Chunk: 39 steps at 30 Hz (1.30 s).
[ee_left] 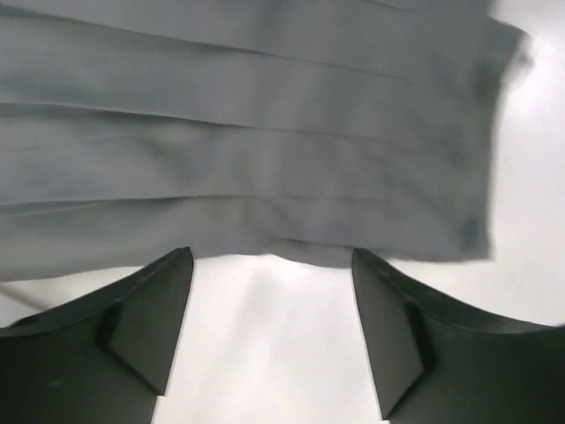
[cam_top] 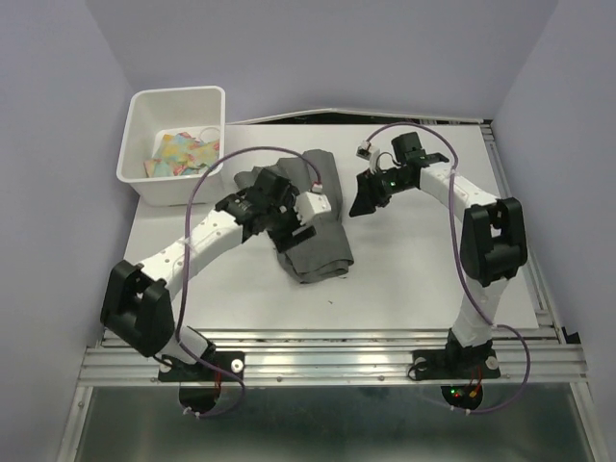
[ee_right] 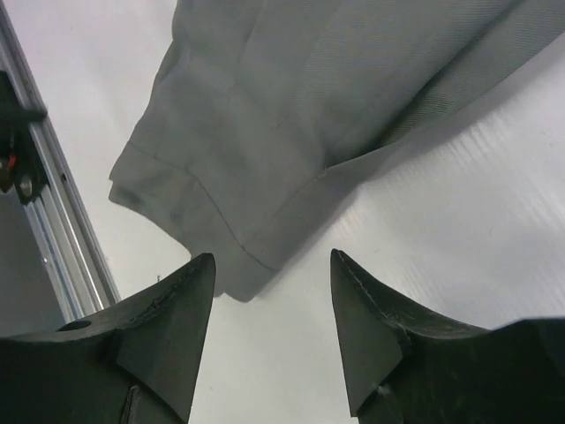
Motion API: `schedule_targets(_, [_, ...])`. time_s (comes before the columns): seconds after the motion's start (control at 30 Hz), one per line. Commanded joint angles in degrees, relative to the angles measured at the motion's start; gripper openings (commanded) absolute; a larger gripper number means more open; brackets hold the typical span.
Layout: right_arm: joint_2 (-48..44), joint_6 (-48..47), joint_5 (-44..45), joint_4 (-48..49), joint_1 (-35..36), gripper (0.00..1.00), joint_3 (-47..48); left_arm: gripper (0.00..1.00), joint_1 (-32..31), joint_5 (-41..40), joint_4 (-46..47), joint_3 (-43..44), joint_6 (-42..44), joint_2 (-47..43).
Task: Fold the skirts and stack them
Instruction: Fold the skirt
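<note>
White bin [cam_top: 168,190] holds colourful patterned pieces [cam_top: 183,152]; skirts [cam_top: 318,245] lie outside it.

- left arm [cam_top: 197,241]: white links, black joint housings, black base
- right arm [cam_top: 460,192]: same build, small green and red lights at base
- purple cable [cam_top: 195,188] looping along each arm
- left gripper [ee_left: 271,256] fingers [ee_left: 141,327]: matte black wedges

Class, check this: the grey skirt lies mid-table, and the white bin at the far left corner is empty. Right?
No. The white bin is not empty: it holds colourful pieces, as the top external view shows. The grey skirt does lie mid-table.
</note>
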Motion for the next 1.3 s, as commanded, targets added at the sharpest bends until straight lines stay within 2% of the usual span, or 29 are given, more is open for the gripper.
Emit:
schedule_targets(0.0, [0.85, 8.32, -2.66, 8.73, 1.93, 0.61, 3.22, 0.99, -4.80, -4.23, 3.40, -9.81, 9.97, -10.43])
schedule_targets(0.13, [1.37, 11.84, -3.72, 14.01, 4.73, 0.61, 2.34, 0.98, -8.75, -9.58, 5.43, -20.52, 16.03, -16.07])
schedule_targets(0.23, [2.87, 12.20, -3.99, 14.81, 7.28, 0.61, 1.99, 0.99, -11.92, -13.02, 11.03, -26.77, 18.41, -20.11])
schedule_targets(0.43, [6.73, 12.55, -1.53, 17.19, 9.93, 0.61, 0.58, 0.98, -22.81, -18.21, 17.55, -33.12, 18.77, -21.09])
schedule_targets(0.6, [12.00, 12.11, 2.07, 18.24, 10.46, 0.60, 1.98, 0.98, -29.75, -21.55, 22.82, -35.32, 18.33, -15.82])
schedule_targets(0.67, [13.58, 11.68, 3.39, 18.24, 10.46, 0.60, 1.90, 0.99, -32.21, -25.32, 26.34, -35.76, 17.89, -12.15])
schedule_targets(0.73, [14.12, 11.58, 3.84, 18.24, 10.46, 0.60, 1.38, 0.98, -33.45, -29.79, 31.33, -36.11, 17.89, -9.50])
schedule_targets(0.97, [14.12, 10.71, 4.72, 18.33, 10.46, 0.60, -2.05, 0.98, -35.48, -39.56, 37.06, -33.48, 14.47, 3.93])
schedule_targets(1.07, [13.25, 9.39, 5.33, 18.33, 10.46, 0.59, -3.81, 0.92, -35.40, -45.28, 39.26, -31.72, 13.32, 8.69])
schedule_targets(1.17, [12.19, 7.20, 6.99, 18.24, 10.46, 0.59, -7.31, 0.75, -35.13, -47.22, 40.41, -30.49, 12.09, 9.67])
schedule_targets(1.27, [11.05, 5.79, 7.35, 17.89, 10.46, 0.59, -9.69, 0.62, -34.87, -48.19, 40.32, -29.61, 11.65, 9.24])
